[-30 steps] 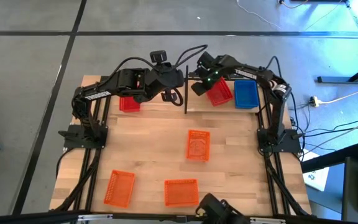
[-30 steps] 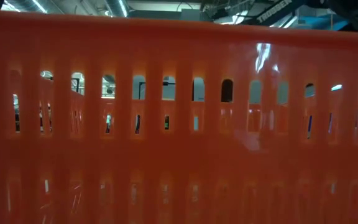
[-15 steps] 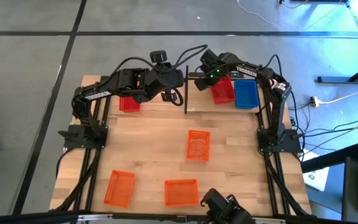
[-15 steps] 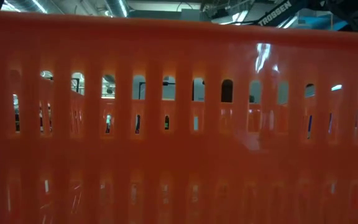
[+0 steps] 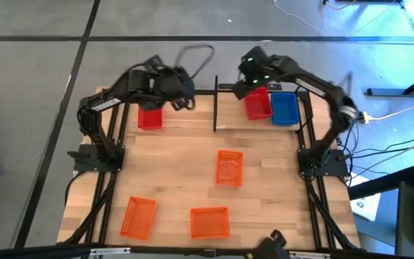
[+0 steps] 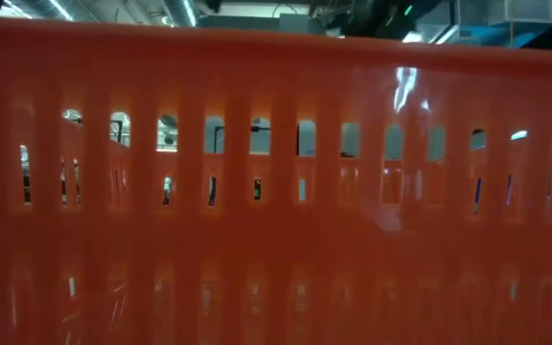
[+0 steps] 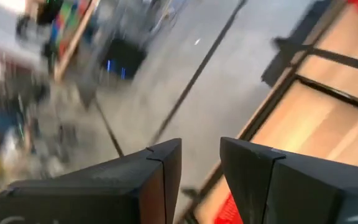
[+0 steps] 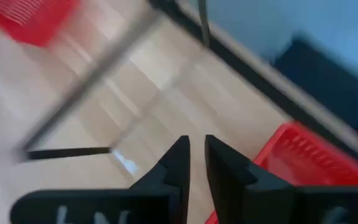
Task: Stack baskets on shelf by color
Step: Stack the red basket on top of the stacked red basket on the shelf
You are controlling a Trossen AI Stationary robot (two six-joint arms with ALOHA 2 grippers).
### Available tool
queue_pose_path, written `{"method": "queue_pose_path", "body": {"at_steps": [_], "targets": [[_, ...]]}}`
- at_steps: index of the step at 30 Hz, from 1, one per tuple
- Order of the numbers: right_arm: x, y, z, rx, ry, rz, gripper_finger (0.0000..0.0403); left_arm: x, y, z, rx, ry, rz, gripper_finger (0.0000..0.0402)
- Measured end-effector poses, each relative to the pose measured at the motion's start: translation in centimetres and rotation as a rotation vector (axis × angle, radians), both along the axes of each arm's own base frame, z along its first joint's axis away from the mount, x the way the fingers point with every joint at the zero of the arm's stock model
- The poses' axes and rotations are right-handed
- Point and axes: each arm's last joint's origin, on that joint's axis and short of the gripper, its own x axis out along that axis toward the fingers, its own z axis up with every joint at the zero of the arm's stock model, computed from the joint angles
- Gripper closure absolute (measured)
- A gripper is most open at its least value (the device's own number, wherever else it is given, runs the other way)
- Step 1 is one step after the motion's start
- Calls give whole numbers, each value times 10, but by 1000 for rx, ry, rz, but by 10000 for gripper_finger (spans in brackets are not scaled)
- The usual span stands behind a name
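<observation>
On the shelf [image 5: 192, 121] at the far edge of the table, you have a red basket [image 5: 149, 118] on the left section, another red basket [image 5: 257, 104] right of the black centre post [image 5: 215, 111], and a blue basket [image 5: 284, 108] touching that second red one on its outer side. The two reds sit in separate places, so by my judgement the colour sorting is unfinished: reds belong in one stack, and whether any of these is already a stack of several cannot be told from above.

Three orange baskets wait on the tabletop [image 5: 178, 173], well apart from the shelf: one near the middle [image 5: 228, 167], one at the near left [image 5: 138, 217], and one at the near centre [image 5: 210, 222]. That last one stands right against the low camera, which is why its orange wall [image 6: 276, 192] fills that view.

Your right gripper [image 8: 196, 163] is rising over the far rim of the right-hand red basket, fingers nearly together with only a thin gap, nothing between them; red mesh shows just beside it. Your left gripper [image 7: 200, 163] is above the far-left shelf edge near the other red basket, fingers a little apart and empty, pointing out toward the floor. Both are moving rather than gripping, likely because the shelf baskets are set down.
</observation>
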Motion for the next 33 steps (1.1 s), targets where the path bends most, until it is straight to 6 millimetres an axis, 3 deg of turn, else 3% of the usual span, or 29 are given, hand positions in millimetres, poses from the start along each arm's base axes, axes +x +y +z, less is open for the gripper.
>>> {"method": "queue_pose_path", "body": {"at_steps": [3, 8, 14, 21, 25, 33], "targets": [[-19, 21, 38, -114, -80, 57, 353, -8, 9, -3, -78, -148, 127, 297], [-51, 57, 83, -238, -215, 195, 353, -13, 26, -9, -284, -323, 225, 297], [-86, 91, 117, -284, -373, 273, 353, -11, 60, -51, -510, -330, 426, 297], [-115, 114, 137, -351, -453, 284, 353, -21, 93, -120, -773, -203, 671, 297], [-121, 119, 141, -355, -475, 274, 353, -32, 102, -155, -801, -111, 781, 297], [-118, 117, 139, -342, -470, 268, 353, -28, 115, -202, -855, -181, 760, 297]]}}
